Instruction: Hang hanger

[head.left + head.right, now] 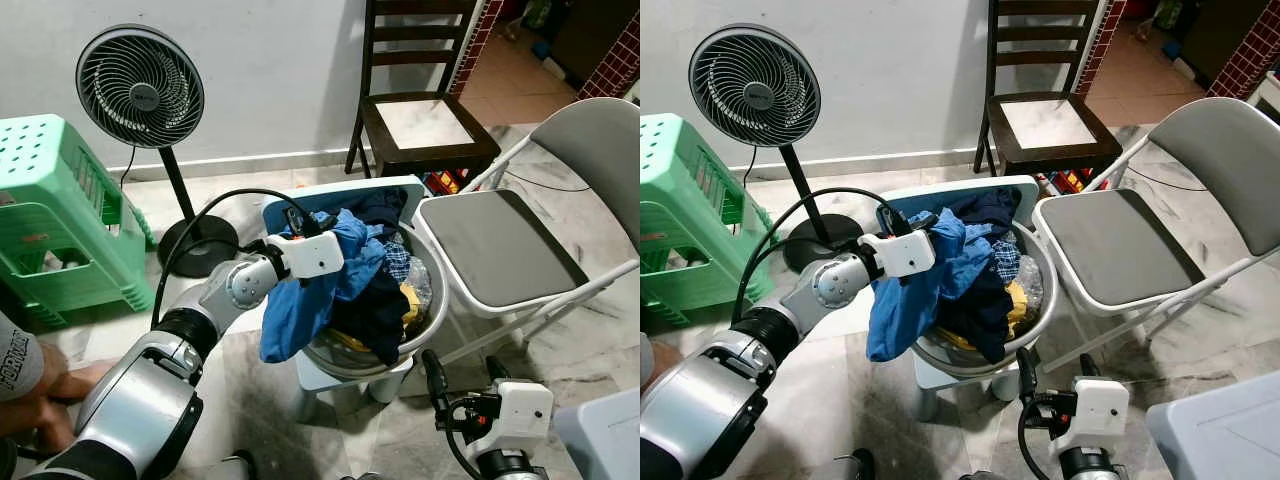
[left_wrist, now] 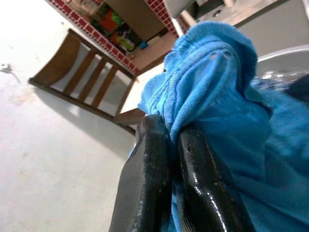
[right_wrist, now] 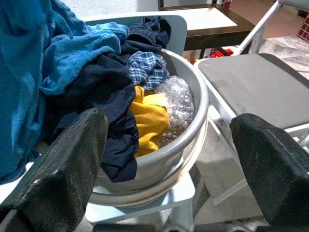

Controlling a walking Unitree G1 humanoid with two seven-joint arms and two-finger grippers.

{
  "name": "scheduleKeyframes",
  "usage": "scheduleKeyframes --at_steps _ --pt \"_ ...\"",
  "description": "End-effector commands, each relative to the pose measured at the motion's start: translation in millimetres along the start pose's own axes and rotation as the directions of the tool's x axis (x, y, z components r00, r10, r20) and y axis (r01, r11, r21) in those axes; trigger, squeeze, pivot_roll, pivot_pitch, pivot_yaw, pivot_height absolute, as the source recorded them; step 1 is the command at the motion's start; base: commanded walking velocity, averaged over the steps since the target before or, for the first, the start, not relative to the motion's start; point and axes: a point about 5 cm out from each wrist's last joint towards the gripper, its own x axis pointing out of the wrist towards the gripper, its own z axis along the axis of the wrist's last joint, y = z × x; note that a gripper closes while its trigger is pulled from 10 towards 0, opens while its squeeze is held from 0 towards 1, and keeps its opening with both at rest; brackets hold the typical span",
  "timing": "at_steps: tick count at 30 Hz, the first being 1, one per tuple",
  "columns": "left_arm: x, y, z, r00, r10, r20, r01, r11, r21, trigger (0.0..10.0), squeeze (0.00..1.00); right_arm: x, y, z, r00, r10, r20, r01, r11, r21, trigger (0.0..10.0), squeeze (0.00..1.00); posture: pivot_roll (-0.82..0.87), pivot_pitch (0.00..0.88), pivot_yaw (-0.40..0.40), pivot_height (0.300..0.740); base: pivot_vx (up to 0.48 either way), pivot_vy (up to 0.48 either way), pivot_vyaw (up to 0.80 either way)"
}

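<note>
Fingers (image 2: 193, 183) of the left gripper (image 2: 169, 145) pinch the blue shirt (image 1: 300, 300) above the basin (image 3: 193, 121); right gripper (image 3: 169, 159) fingers spread wide near the basin.

Lighting: even, bright indoor daylight in both head views; no hard-edged shadows. Soft shadow under the grey folding chair (image 1: 500, 250) on the pale marbled tile floor (image 1: 590, 350), and beneath the round grey plastic basin of clothes (image 1: 1035, 300). White wall (image 1: 270, 70) evenly lit, slightly bluish.

Focus: head views sharp throughout, no motion blur. Mild bending of straight lines toward the frame edges.

Left wrist view: glossy highlights along the black fingers (image 2: 145, 183), which are close and soft; the bright blue knitted cloth (image 2: 212, 96) is crisp, the dark wooden chair (image 2: 91, 82) behind is blurred.

Right wrist view: near black fingers (image 3: 58, 164) blurred, the basin's contents sharp; glare on crumpled clear plastic (image 3: 176, 104).
</note>
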Motion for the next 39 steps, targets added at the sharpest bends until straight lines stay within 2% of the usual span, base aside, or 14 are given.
scheduleKeyframes --at_steps 1,7,10,12,13,19,24,26,30,31,33,34,38,39 --pt "2.6 -9.6 6 0.999 -0.009 0.036 0.009 1.000 -0.004 0.0 0.00 -3.3 -3.6 -7 0.999 -0.003 -0.038 0.003 1.000 -0.003 10.0 0.00 0.02 0.144 -0.096 0.740 0.000 0.000 0.00" --pt "7.3 -21.7 16 0.997 0.012 0.072 -0.007 0.998 -0.059 0.0 0.00 -1.9 -4.4 -6 0.999 -0.001 -0.036 0.000 1.000 -0.008 10.0 0.00 0.02 0.143 -0.098 0.740 0.000 0.000 0.00" --pt "8.7 -26.2 18 0.997 0.026 0.070 -0.016 0.989 -0.145 0.0 0.00 -1.1 -4.6 -5 1.000 -0.001 -0.031 0.001 1.000 -0.003 10.0 0.00 0.02 0.143 -0.098 0.740 0.000 0.000 0.00" --pt "9.4 -23.2 22 0.995 0.034 0.095 -0.012 0.974 -0.226 0.0 0.00 0.8 -5.4 -2 0.999 -0.017 -0.027 0.018 1.000 0.020 10.0 0.00 0.02 0.141 -0.104 0.740 0.000 0.000 0.00" --pt "9.5 -22.3 22 0.994 0.033 0.102 -0.007 0.971 -0.241 0.0 0.00 1.5 -6.0 -2 0.999 -0.026 -0.027 0.027 0.999 0.026 10.0 0.00 0.03 0.142 -0.106 0.740 0.000 0.000 0.00" --pt "5.3 -13.0 25 0.986 -0.007 0.164 0.051 0.962 -0.270 0.0 0.00 9.4 -7.0 3 0.999 -0.026 -0.019 0.027 0.999 0.047 10.0 0.00 0.05 0.140 -0.113 0.740 0.000 0.000 0.00" --pt "-2.6 -5.2 32 0.967 -0.047 0.251 0.127 0.941 -0.315 0.0 0.00 21.2 -5.6 5 0.997 -0.058 -0.047 0.058 0.998 -0.002 10.0 0.00 0.07 0.137 -0.109 0.740 0.000 0.000 0.00" --pt "-1.6 -6.5 35 0.966 -0.035 0.256 0.133 0.916 -0.379 0.0 0.00 24.0 -6.8 5 0.994 -0.098 -0.052 0.097 0.995 -0.020 10.0 0.00 0.07 0.136 -0.106 0.740 0.000 0.000 0.00" --pt "-4.3 -9.2 44 0.952 -0.027 0.306 0.163 0.888 -0.430 0.0 0.00 26.7 -7.3 7 0.991 -0.122 -0.049 0.123 0.992 0.019 10.0 0.00 0.07 0.133 -0.101 0.740 0.000 0.000 0.00" --pt "-9.8 -9.8 47 0.944 0.000 0.331 0.165 0.867 -0.470 0.0 0.00 27.5 -6.2 11 0.993 -0.111 -0.030 0.113 0.990 0.086 10.0 0.00 0.07 0.128 -0.093 0.740 0.000 0.000 0.00" --pt "-18.4 -9.1 46 0.940 0.025 0.340 0.153 0.861 -0.486 0.0 0.00 29.4 -9.8 22 0.991 -0.127 0.051 0.126 0.992 0.032 10.0 0.00 0.07 0.121 -0.086 0.740 0.000 0.000 0.00" --pt "-23.5 -7.4 46 0.936 0.055 0.349 0.136 0.855 -0.500 0.0 0.00 28.4 -6.7 28 0.993 -0.065 0.096 0.063 0.998 0.018 10.0 0.00 0.07 0.114 -0.084 0.740 0.000 0.000 0.00" --pt "-29.2 -12.0 28 0.972 0.074 0.221 0.068 0.817 -0.572 0.0 0.00 29.0 -9.8 33 0.989 -0.108 0.099 0.100 0.991 0.090 10.0 0.00 0.08 0.099 -0.083 0.740 0.000 0.000 0.00" --pt "-32.7 -18.0 14 0.990 0.073 0.116 0.017 0.776 -0.631 0.0 0.00 29.8 -11.5 35 0.988 -0.123 0.098 0.112 0.987 0.112 10.0 0.00 0.08 0.092 -0.083 0.740 0.000 0.000 0.00"
